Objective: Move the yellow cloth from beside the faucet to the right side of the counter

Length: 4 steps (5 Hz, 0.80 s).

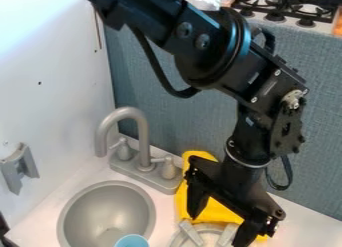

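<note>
Your gripper (217, 230) is hanging spread beside the sink (75, 211), over a yellow cloth (214, 211) and gray object (192, 234).

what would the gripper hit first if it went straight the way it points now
Pointing down, the gripper would probably meet the grey round object first, though the yellow cloth lies close by and depth is hard to judge from this angle.
</note>
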Motion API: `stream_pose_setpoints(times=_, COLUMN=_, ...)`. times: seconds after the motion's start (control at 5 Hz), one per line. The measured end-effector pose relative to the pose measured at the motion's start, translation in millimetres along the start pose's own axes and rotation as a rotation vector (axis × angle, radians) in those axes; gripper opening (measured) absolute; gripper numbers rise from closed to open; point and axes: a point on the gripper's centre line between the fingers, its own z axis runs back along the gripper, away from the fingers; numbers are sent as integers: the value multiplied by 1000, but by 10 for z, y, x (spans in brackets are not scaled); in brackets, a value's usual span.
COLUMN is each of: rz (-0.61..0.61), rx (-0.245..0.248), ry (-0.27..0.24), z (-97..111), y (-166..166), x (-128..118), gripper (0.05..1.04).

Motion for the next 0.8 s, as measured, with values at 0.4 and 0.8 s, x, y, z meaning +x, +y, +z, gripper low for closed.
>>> stream_pose_setpoints(times=0.4, rz=80, rx=-17, ry=-26, z=-114, y=134, x=219, gripper=1001)
stream_pose_setpoints(times=0.8, rz=163, rx=14, ry=-68, z=-508, y=443, x=783, gripper=1001)
